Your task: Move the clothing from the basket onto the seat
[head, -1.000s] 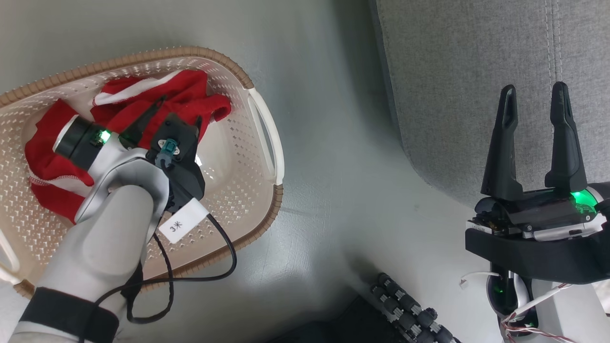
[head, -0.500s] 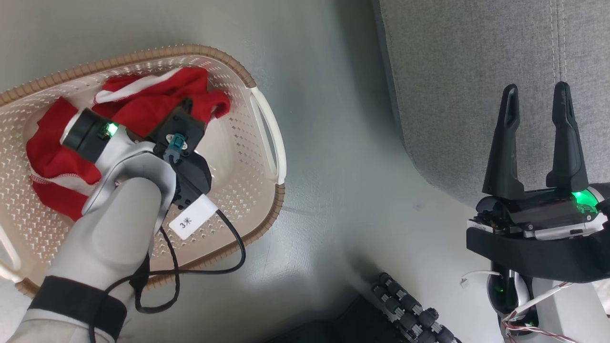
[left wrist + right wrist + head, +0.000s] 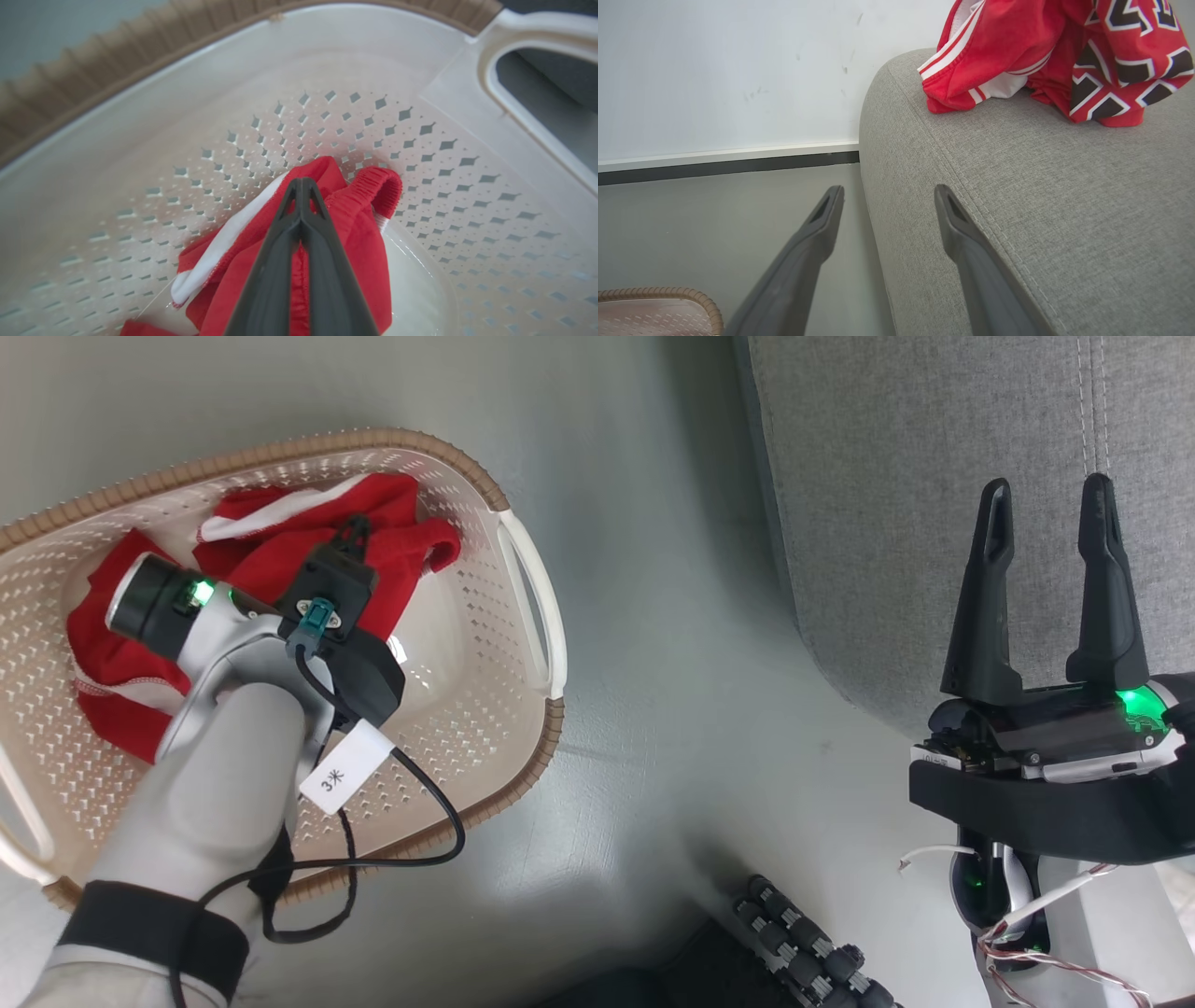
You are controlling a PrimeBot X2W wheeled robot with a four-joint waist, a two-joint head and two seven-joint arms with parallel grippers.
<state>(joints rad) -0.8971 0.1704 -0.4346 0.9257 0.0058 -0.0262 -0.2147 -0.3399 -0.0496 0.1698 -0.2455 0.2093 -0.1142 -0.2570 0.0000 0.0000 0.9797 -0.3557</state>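
Left gripper, in the head view, reaches into the basket at the left, fingers together over the red clothing heaped at its far side. A black cable loops from that arm across the near rim. Right gripper hovers at the right, fingers apart, at the edge of the seat, with grey floor between basket and seat.

Left wrist view: the fingers are shut above a red fold, the perforated wall just beyond.

Right wrist view: a lettered garment lies on the seat's far part.
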